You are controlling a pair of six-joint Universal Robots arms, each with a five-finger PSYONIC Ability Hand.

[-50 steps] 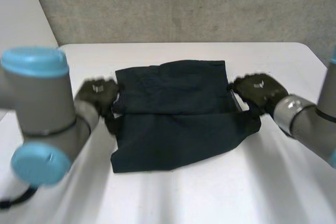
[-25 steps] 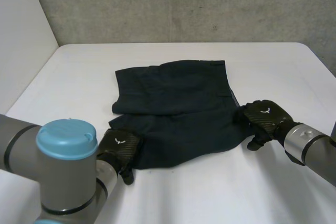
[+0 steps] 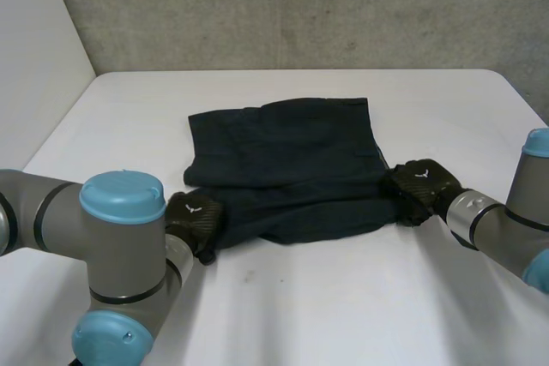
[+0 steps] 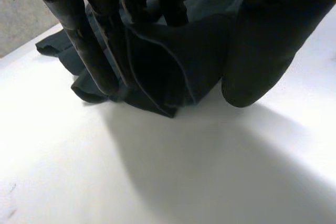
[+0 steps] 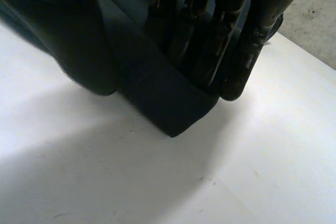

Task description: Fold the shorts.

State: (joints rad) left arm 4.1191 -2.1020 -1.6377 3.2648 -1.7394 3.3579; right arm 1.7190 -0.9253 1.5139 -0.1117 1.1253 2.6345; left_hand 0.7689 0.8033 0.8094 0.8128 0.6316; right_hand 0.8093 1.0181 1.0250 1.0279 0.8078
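Dark navy shorts (image 3: 287,165) lie in the middle of the white table, with the near part bunched up. My left hand (image 3: 195,222) is at the near left corner of the shorts; its wrist view has the cloth (image 4: 173,61) pinched between the fingers (image 4: 92,51) and the thumb (image 4: 268,40). At the near right corner sits my right hand (image 3: 420,188). There a fold of the cloth (image 5: 163,95) is clamped between its fingers (image 5: 236,51) and thumb (image 5: 73,40).
The white table (image 3: 343,306) has bare room in front of the shorts and on both sides. A grey wall (image 3: 300,6) stands behind the table's far edge. My left arm's light-blue caps (image 3: 122,196) rise at the near left.
Both hands moved from the shorts' side edges to the near corners and closed on the cloth. The near edge has been drawn up and back, so the shorts look shorter.
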